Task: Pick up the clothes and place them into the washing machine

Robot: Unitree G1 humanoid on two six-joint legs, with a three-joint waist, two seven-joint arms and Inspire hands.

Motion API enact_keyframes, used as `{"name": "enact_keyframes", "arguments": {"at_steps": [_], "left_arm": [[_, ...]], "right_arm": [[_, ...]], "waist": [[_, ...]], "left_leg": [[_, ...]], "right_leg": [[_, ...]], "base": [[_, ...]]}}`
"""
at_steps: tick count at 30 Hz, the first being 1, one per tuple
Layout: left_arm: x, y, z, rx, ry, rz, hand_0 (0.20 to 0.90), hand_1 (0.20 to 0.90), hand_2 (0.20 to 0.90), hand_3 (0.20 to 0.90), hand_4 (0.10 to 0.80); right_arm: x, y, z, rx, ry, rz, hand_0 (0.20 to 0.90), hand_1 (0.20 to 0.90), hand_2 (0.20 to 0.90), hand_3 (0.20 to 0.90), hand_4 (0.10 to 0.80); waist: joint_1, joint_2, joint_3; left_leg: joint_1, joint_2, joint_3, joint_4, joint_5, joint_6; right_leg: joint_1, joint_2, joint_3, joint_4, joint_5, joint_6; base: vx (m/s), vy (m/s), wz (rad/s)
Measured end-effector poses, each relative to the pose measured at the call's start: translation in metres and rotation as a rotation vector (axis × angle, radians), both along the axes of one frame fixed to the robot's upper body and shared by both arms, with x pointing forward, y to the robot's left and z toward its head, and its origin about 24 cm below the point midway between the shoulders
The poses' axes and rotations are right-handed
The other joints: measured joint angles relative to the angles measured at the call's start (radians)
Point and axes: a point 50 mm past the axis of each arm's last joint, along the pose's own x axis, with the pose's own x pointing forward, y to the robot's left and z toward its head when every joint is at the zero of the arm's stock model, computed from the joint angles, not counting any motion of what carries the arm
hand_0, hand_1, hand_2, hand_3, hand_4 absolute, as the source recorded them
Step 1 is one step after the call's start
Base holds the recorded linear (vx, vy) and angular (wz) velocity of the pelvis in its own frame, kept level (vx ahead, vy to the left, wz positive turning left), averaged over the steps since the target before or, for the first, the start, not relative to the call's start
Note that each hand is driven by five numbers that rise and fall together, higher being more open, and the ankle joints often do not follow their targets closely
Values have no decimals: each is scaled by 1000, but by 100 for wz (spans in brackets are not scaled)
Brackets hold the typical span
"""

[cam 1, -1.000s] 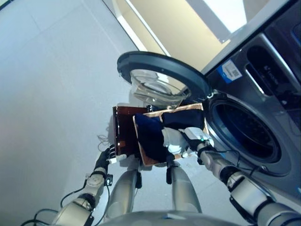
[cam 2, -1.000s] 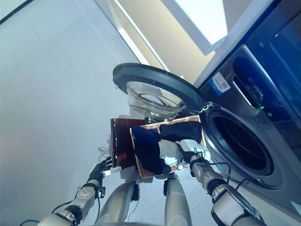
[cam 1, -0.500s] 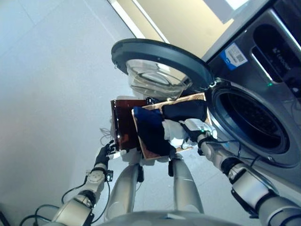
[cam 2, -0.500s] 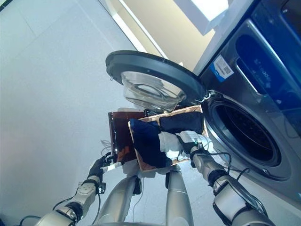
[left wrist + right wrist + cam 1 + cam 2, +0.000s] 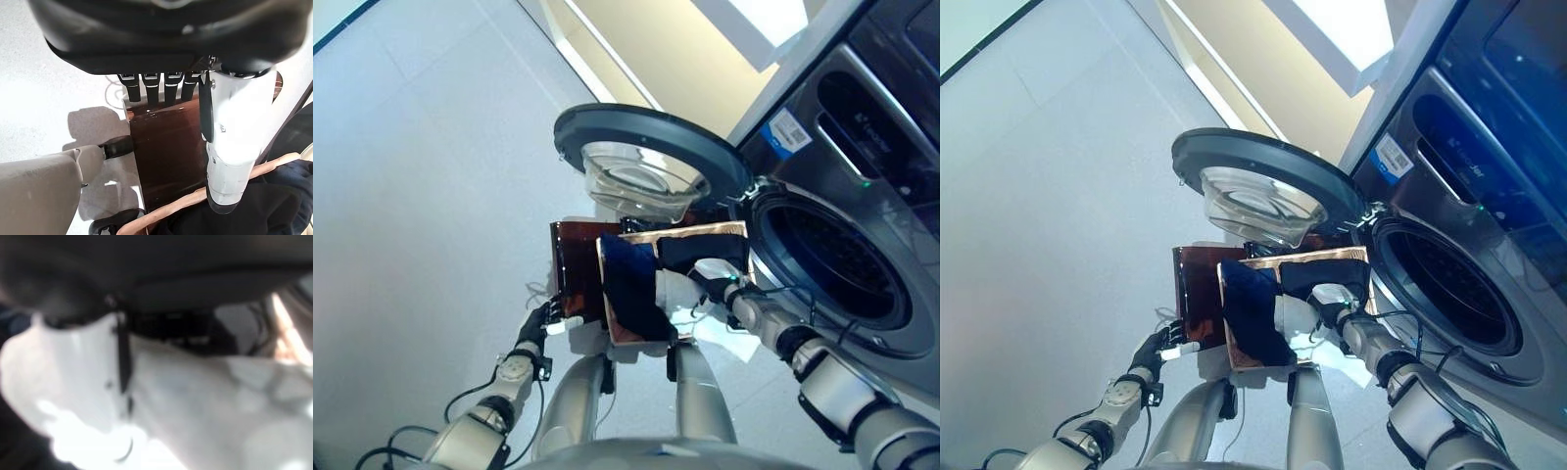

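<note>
A copper-rimmed basket sits below the washing machine's open round door. In it lie a navy garment, a black garment and a white cloth. My right hand is closing on the white cloth at the basket's machine side; its wrist view shows only pale cloth close up. My left hand is open, its fingers straight against the edge of a dark brown panel beside the basket. The drum opening gapes dark to the right.
The washing machine's grey front fills the right side, and its door juts out over the basket with a glass bowl hanging down. Pale floor tiles spread to the left. A cream wall runs behind.
The whole picture has shifted, so the camera has moved. Both hands keep their places against the basket and the brown panel; the white cloth has visibly moved.
</note>
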Motion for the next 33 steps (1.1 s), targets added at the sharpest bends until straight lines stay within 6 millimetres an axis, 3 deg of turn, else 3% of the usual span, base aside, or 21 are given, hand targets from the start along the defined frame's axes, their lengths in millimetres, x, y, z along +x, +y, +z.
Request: {"name": "enact_keyframes", "arguments": {"at_steps": [9,23,27,33], "left_arm": [[-7,1,-4,11,33,-6,900,900,900,900,800],[-56,13,-26,27,178,47,900,900,900,900,800],[-57,16,-26,22,178,73,900,900,900,900,800],[-71,21,-30,-5,200,110,900,900,900,900,800]], "right_arm": [[-13,-5,-12,-17,42,-19,200,200,200,200,300],[-39,-25,-27,1,70,-121,200,200,200,200,300],[-36,-35,-19,98,-3,-239,200,200,200,200,300],[-61,-63,-12,492,-132,-613,200,200,200,200,300]], "waist": [[-4,-3,-38],[-31,-36,-87],[-31,-36,-88],[-43,-35,-91]], "left_leg": [[24,-1,-1,7,0,0],[146,9,-4,-24,-7,-6],[145,9,-6,-27,-4,-1],[216,11,-10,-64,-4,-3]], "right_leg": [[26,3,3,-1,3,4],[144,6,-2,-33,0,0],[146,5,-5,-38,1,0],[217,7,-14,-76,-1,0]], "base": [[53,-15,-2],[64,-37,2],[52,-37,0],[70,-27,-7]]}}
